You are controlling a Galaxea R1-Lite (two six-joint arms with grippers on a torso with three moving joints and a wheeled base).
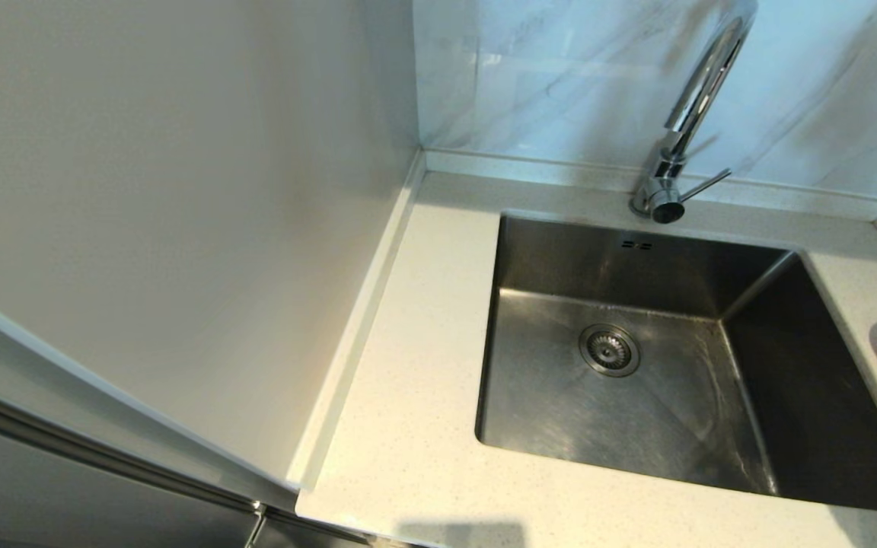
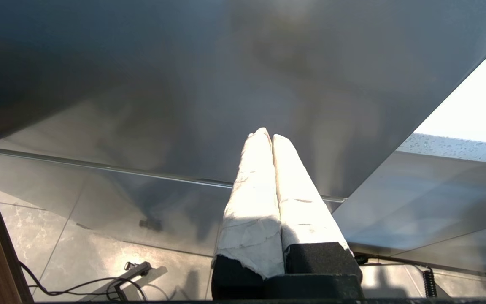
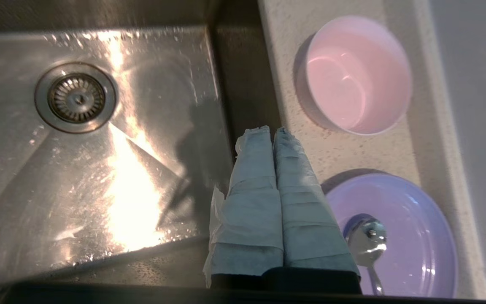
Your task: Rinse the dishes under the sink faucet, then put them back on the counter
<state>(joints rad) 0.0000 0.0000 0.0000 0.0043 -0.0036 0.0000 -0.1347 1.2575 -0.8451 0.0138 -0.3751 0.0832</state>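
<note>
Cloth-wrapped, my right gripper point(image 3: 272, 131) has its jaws pressed together on nothing, above the sink point(image 3: 99, 177) edge beside the counter point(image 3: 336, 152). Nearby sit a pink bowl point(image 3: 355, 76) and a lilac plate point(image 3: 411, 236) holding 1 spoon point(image 3: 367, 242). My left gripper point(image 2: 267, 136) is likewise closed and empty, off by a grey panel point(image 2: 184, 84).

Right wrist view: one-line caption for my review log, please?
Right gripper, fingers shut, above the sink edge beside the pink bowl and lilac plate holding a spoon on the counter.
</note>
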